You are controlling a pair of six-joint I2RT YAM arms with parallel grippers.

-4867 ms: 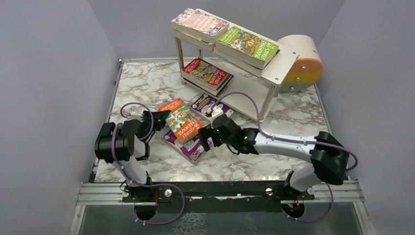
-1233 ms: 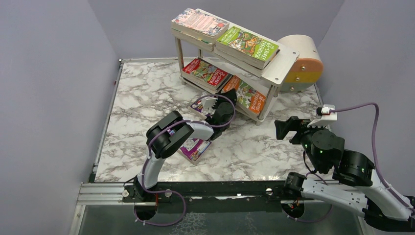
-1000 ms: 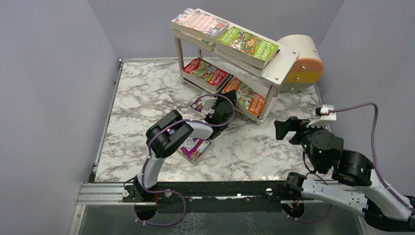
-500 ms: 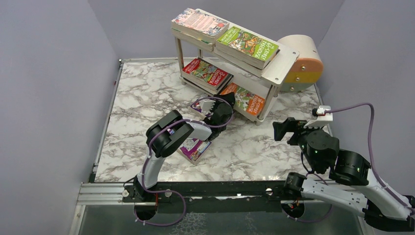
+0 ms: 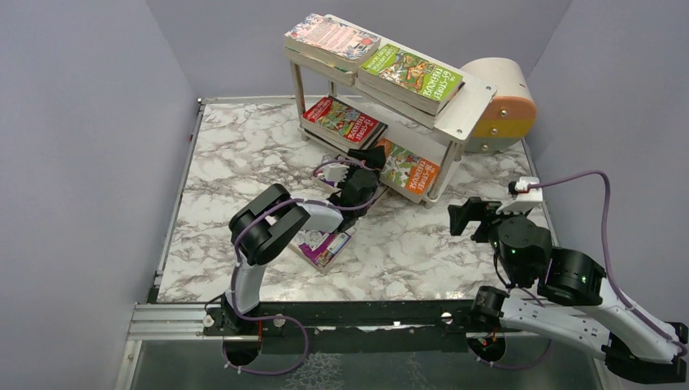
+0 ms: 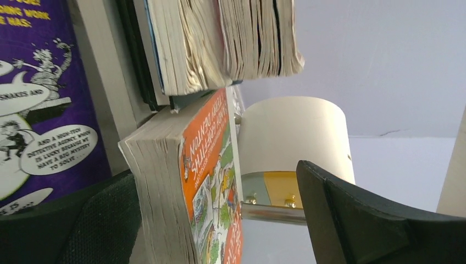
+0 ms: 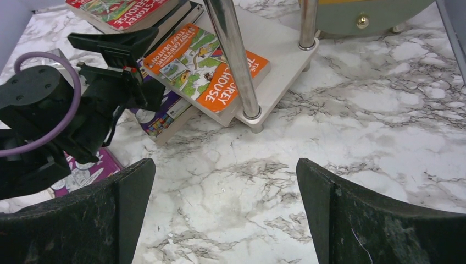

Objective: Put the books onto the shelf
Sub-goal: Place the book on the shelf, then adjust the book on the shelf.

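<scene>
The shelf [image 5: 470, 104] carries a pink-patterned book [image 5: 329, 34] and a green book [image 5: 410, 75] on its top board. Its lower board holds a red book [image 5: 344, 120] and an orange book [image 5: 410, 169]. My left gripper [image 5: 370, 157] stands open at the orange book's near end. In the left wrist view the orange book [image 6: 211, 181] lies between the spread fingers [image 6: 373, 220], apart from the right one. One purple book [image 5: 323, 244] lies on the table, and another purple book [image 7: 165, 118] sits under the left gripper beside the shelf. My right gripper [image 5: 463, 215] hovers open over bare marble, holding nothing.
A round beige-and-orange box [image 5: 504, 106] stands behind the shelf's right end. A thin metal shelf leg [image 7: 233, 60] stands in front of the orange book. The grey walls close in the table on the left, back and right.
The left gripper has opened and let go of the orange book, which now lies flatter on the lower board. The left arm drew back slightly; the right arm drifted a little left.
</scene>
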